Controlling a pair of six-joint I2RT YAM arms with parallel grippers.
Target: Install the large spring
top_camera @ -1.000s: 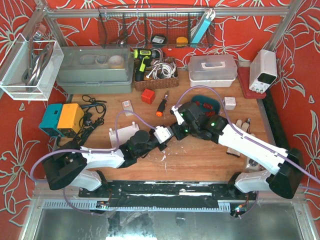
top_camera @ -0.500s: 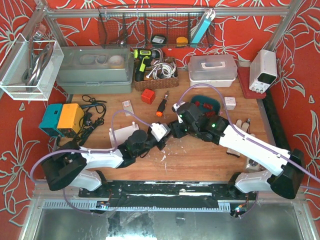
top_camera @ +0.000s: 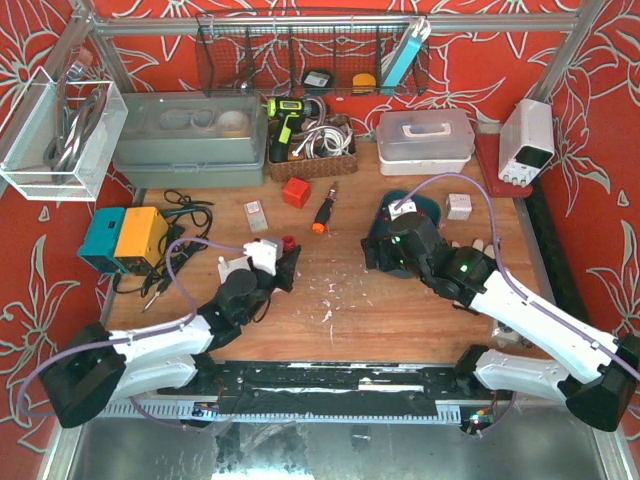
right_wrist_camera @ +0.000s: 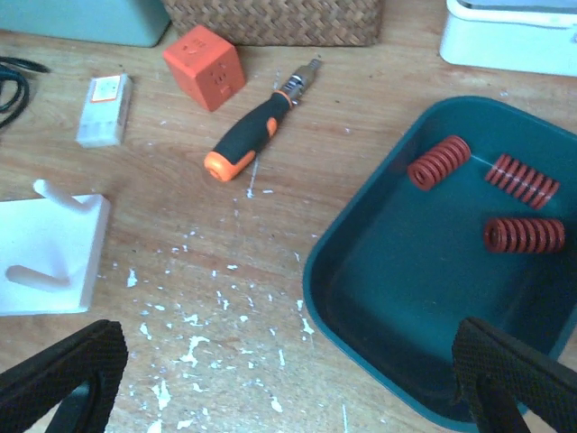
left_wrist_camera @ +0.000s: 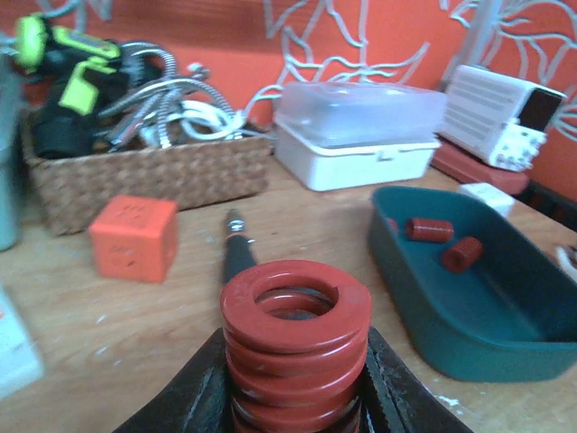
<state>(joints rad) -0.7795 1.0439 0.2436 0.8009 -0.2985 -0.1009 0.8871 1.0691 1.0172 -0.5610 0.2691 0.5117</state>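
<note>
The large red spring (left_wrist_camera: 296, 334) stands upright between the black fingers of my left gripper (left_wrist_camera: 296, 401), which is shut on its coils. From above, the spring (top_camera: 290, 243) and left gripper (top_camera: 283, 262) hang right beside the white peg base (top_camera: 230, 267), which the left arm partly hides. The base (right_wrist_camera: 45, 253) shows two white pegs in the right wrist view. My right gripper (right_wrist_camera: 288, 388) is wide open and holds nothing, over the near-left corner of the teal tray (right_wrist_camera: 361, 298). From above, that right gripper (top_camera: 375, 250) sits a little apart to the spring's right.
Three smaller red springs (right_wrist_camera: 439, 162) lie in the teal tray (left_wrist_camera: 424, 316). An orange-handled screwdriver (top_camera: 324, 213) and an orange cube (top_camera: 295, 192) lie behind the grippers. A wicker basket (top_camera: 310, 150), white box (top_camera: 425, 135) and power supply (top_camera: 527, 140) line the back. White flecks litter the wood.
My right gripper has opened, let go of the spring and drawn back right toward the tray. The left arm has carried the spring left and forward, next to the peg base.
</note>
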